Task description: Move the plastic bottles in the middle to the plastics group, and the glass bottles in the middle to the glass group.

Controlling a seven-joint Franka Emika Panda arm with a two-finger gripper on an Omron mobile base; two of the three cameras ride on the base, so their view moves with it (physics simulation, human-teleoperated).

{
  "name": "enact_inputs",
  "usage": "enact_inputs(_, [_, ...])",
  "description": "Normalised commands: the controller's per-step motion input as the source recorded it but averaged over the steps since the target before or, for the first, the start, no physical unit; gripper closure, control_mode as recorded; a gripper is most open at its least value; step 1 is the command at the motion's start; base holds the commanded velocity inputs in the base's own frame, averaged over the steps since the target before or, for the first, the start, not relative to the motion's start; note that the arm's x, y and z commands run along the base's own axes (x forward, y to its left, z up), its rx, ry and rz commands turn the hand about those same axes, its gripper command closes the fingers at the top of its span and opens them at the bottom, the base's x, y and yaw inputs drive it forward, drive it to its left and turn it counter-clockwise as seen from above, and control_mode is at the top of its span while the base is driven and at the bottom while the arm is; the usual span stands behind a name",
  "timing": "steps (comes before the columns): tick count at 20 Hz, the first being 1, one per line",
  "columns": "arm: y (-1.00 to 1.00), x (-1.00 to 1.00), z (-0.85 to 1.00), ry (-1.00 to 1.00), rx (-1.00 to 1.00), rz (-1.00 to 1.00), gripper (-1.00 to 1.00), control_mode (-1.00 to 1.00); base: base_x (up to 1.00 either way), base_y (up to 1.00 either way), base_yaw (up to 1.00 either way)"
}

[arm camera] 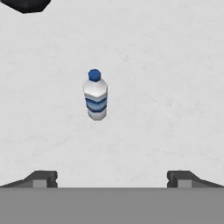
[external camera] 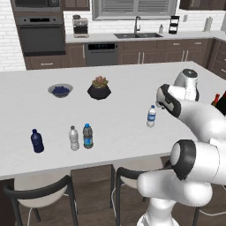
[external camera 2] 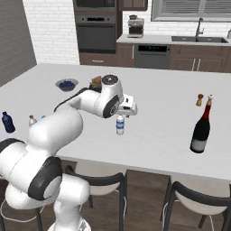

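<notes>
A: Where does the claw [arm camera: 112, 177] stand?
B: Above the white island counter [external camera: 123, 84], aimed down at it, jaws spread wide with nothing between them. In the hand view the two dark fingertips [arm camera: 43, 178] sit far apart at the bottom.

A: What lies under it?
B: The clear water bottle [arm camera: 96, 95], blue label and blue cap, upright on bare counter, well clear of both fingertips. From the left base view that bottle [external camera: 151, 116] stands just beside the wrist, toward the counter's near edge.

A: And the arm?
B: It rises from the base, bends at the elbow, and reaches forward over the near edge, wrist turned down.

A: What does each side add?
B: The left base view shows the near left corner: the navy-blue bottle [external camera: 37, 141], the white-labelled clear bottle [external camera: 74, 138], and touching or just beside it the darker water bottle [external camera: 88, 136]. Farther back stand a bowl [external camera: 60, 90] and a potted plant [external camera: 99, 88]. The right base view shows the dark glass bottle [external camera 2: 201, 127] upright toward the near right edge, with two small shakers [external camera 2: 204, 99] behind it
</notes>
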Motion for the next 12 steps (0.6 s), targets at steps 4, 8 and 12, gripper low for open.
enact_inputs(4, [0.57,0.85,0.04,0.14,-0.05,0.04,-1.00,-1.00,0.00,0.00,0.00])
enact_inputs(8, [0.00,0.47,0.00,0.00,0.00,0.01,-1.00,-1.00,0.00,0.00,0.00])
enact_inputs(12, [-0.12,0.05,0.00,0.00,0.00,0.00,-1.00,-1.00,0.00,0.00,0.00])
